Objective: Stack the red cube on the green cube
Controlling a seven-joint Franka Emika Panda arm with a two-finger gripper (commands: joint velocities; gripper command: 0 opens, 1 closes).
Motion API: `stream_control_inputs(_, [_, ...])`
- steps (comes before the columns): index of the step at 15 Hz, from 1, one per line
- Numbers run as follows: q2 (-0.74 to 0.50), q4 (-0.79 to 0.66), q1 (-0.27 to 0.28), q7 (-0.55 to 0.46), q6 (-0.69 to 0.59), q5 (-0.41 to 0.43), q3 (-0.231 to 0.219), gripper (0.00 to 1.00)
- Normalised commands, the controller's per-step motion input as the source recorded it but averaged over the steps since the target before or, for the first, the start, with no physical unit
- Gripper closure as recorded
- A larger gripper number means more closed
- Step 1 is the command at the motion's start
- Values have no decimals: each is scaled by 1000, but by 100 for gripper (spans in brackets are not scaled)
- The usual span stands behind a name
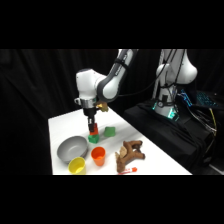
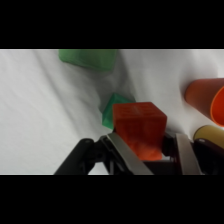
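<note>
The red cube sits at the lower centre of the wrist view, clamped between the two metal fingers of the gripper, whose jaws are closed on its sides. Just behind it and partly hidden by it, a corner of the green cube shows at its left, so the red cube is over the green one; whether the two touch cannot be told. In the side view the red cube shows as a small red patch in the gripper, left of the frame's centre, directly above the green cube on the white table. The paler cube lies just to the right of the green one in the side view, and at the top of the wrist view. An orange cup stands below the green cube in the side view and shows at the right edge of the wrist view. A yellow cup lies at the lower left of it, near a grey bowl further left. A brown plush toy lies at the table's lower right. The arm reaches in from the upper right.
</note>
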Motion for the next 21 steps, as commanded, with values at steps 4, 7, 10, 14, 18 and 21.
stream_control_inputs(4, [101,99,-102,-128,142,151,94,73])
stream_control_inputs(7, [92,107,-106,-142,130,163,101,73])
stream_control_inputs(10, [84,120,-107,-148,122,173,106,73])
stream_control_inputs(14, [58,115,-95,-144,97,168,97,21])
stream_control_inputs(18, [-8,60,-57,-116,67,116,59,0])
stream_control_inputs(21, [-99,-7,-8,-75,22,47,14,0])
